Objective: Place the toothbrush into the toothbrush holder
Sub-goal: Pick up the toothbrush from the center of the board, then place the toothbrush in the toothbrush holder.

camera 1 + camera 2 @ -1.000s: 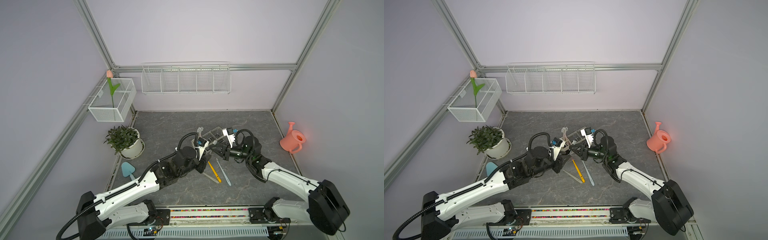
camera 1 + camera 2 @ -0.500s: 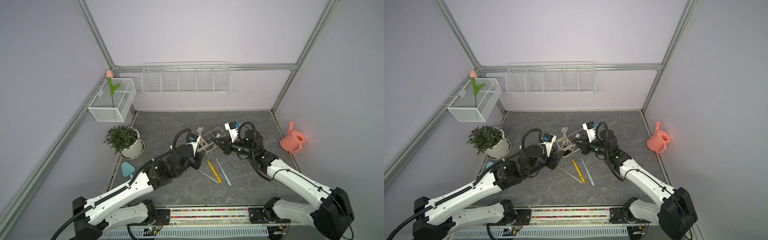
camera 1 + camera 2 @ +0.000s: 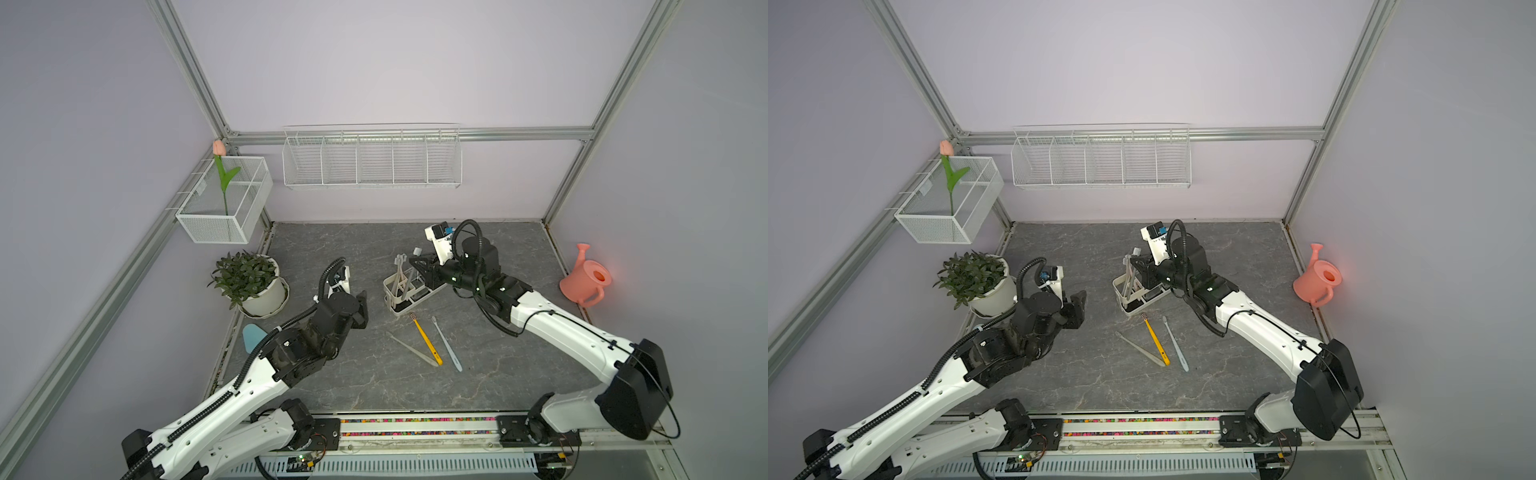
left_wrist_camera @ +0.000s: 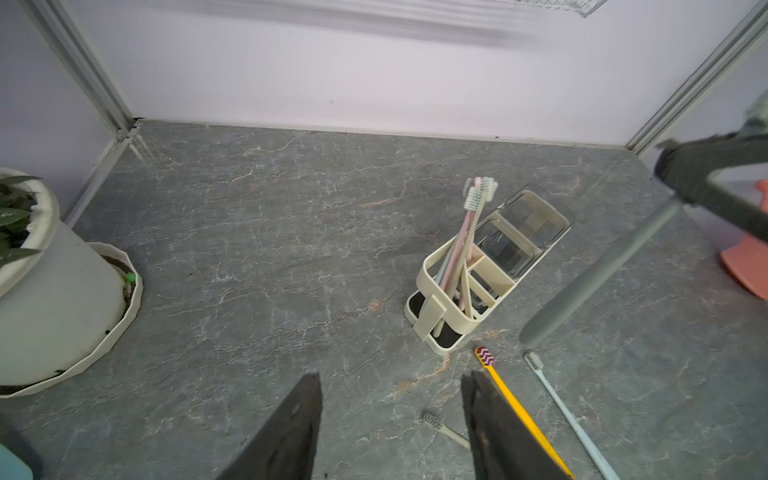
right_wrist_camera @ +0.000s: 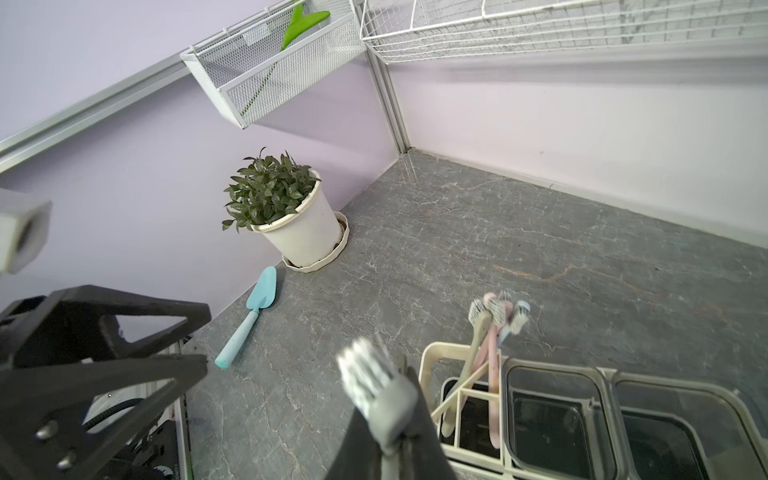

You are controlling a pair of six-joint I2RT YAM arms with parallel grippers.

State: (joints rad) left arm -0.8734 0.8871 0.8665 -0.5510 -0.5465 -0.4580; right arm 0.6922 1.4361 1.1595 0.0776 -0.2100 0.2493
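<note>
— Lilac walls (image 3: pixel 374 62), aluminium frame (image 3: pixel 198 83), grey marbled tabletop (image 3: pixel 332 249). Around the dial?
— Wire basket (image 3: pixel 372 160) at 12, mesh box (image 3: pixel 216 224) at 10, potted plant (image 3: pixel 249 278) at 9, watering can (image 3: pixel 584 282) at 3.
— Toothbrush holder (image 4: pixel 430 311)?
— Near centre. Standing brushes (image 4: pixel 478 195) in one end compartment, loose brushes (image 3: pixel 424 338) flat at its 6.
— Grippers?
— Right gripper (image 3: pixel 422 266) pinches the grey toothbrush (image 5: pixel 370 382), bristles up, at the holder's 2. Left gripper (image 4: pixel 390 376) spread, at its 8.
</note>
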